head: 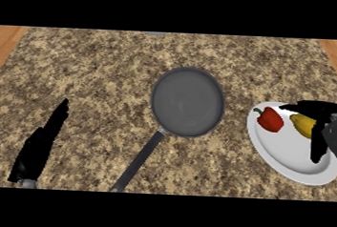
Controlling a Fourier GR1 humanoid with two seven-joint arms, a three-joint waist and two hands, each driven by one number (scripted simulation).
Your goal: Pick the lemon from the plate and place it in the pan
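Over the right side of the round white plate [278, 161], the black right hand [324, 126] has its fingers [317, 149] and thumb spread apart and arched around the small yellow oval lemon [302, 124]. They frame it from above and from the outer side and do not yet pinch it; whether any fingertip touches the fruit I cannot tell.

The lemon should be light and fairly stiff, with a smooth, rounded rind that could roll or slip out of a pinch. The best hold is likely across its narrow middle, thumb on one flank and fingers on the other. It lies on the plate's right half, partly hidden by the hand, glossy yellow and elongated.

Just beside it to the left sits a red bell pepper [270, 119] with a green stem, to be left alone. The round dark grey metal pan [187, 102] stands near the plate's left on the speckled granite counter [96, 69]. The left hand [41, 145] rests open at the lower left.
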